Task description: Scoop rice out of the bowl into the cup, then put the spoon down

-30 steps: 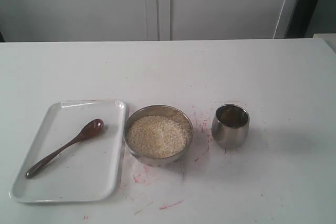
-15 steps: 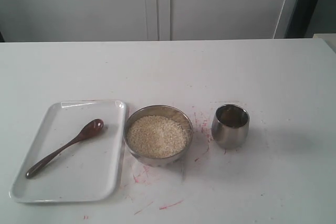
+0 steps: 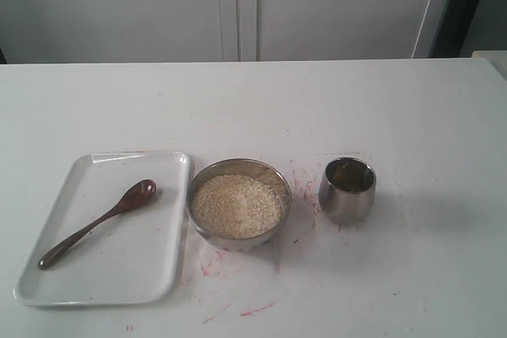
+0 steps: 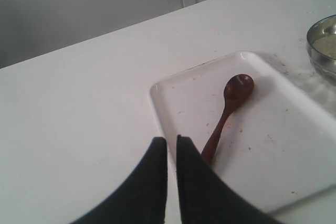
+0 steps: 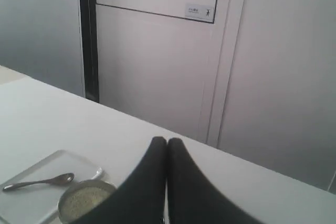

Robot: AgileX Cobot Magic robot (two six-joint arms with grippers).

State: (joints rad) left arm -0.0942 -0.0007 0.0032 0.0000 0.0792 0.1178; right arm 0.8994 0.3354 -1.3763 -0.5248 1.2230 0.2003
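Observation:
The dark wooden spoon (image 3: 99, 223) lies at an angle on the white tray (image 3: 119, 271) at the left. Beside the tray stands the steel bowl (image 3: 238, 243), filled with rice (image 3: 237, 205). The small steel cup (image 3: 347, 207) is just right of the bowl. No gripper shows in the exterior view. In the left wrist view my left gripper (image 4: 170, 140) hovers over the tray's edge (image 4: 262, 145), open and holding nothing, close to the handle end of the spoon (image 4: 224, 116). My right gripper (image 5: 167, 140) is shut and empty, high above the table; the bowl (image 5: 105, 183) lies below it and the cup is hidden.
Red marks stain the white table (image 3: 261, 306) around the bowl and cup. White cabinet doors (image 3: 238, 5) stand behind the table's far edge. The table extends bare to the far side and to the right of the cup.

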